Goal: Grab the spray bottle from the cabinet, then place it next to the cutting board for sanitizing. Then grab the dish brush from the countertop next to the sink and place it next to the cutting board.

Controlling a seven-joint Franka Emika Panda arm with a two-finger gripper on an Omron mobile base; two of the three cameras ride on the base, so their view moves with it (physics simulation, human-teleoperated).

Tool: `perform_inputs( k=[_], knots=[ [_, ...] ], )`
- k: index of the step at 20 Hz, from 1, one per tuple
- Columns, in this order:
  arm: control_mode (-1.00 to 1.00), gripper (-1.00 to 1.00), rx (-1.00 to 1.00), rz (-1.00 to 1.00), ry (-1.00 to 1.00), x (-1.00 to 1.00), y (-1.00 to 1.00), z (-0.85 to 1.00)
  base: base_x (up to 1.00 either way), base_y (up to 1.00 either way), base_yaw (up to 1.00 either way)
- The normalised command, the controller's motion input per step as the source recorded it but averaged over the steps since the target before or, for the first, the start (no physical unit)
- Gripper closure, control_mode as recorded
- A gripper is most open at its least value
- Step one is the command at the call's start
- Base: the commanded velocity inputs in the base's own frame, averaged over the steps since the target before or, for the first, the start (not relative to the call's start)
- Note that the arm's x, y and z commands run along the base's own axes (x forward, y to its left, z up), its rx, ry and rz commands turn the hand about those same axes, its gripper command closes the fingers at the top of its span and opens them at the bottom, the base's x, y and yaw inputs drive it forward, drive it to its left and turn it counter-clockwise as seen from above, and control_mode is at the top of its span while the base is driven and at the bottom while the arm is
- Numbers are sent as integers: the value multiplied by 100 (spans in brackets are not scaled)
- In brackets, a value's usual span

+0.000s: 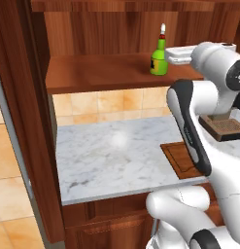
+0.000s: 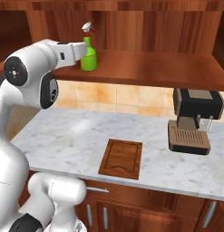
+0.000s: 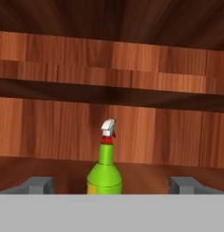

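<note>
The green spray bottle (image 1: 159, 61) (image 2: 89, 55) stands upright on the plank shelf of the reddish-brown cabinet (image 1: 97, 73) (image 2: 145, 68). My gripper (image 3: 112, 186) is open at shelf height. Its two fingertips (image 3: 38, 185) are spread wide, and the bottle (image 3: 104, 174) stands centred a little ahead of them, untouched. In the base views my hand (image 1: 182, 54) (image 2: 72, 50) is level with the bottle and close beside it. The dark brown cutting board (image 2: 121, 157) (image 1: 182, 158) lies flat near the front edge of the marble countertop (image 1: 111, 155) (image 2: 77, 136). The dish brush and the sink are out of view.
A black-and-brown coffee machine (image 2: 195, 120) (image 1: 226, 126) stands on the counter to the right of the board. The cabinet's upper wooden panel (image 3: 109, 63) runs close above the bottle. A dark wooden side wall (image 1: 24, 121) bounds the counter on the left.
</note>
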Motion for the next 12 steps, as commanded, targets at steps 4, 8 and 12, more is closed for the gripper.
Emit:
perform_inputs(
  k=[4, 8, 12],
  knots=[
    [-100, -100, 0, 0, 0, 48, 0, 0, 0, 0, 0],
    [-100, -100, 0, 0, 0, 42, 0, 0, 0, 0, 0],
    [-100, -100, 0, 0, 1, 43, 0, 0, 0, 0, 0]
  ],
)
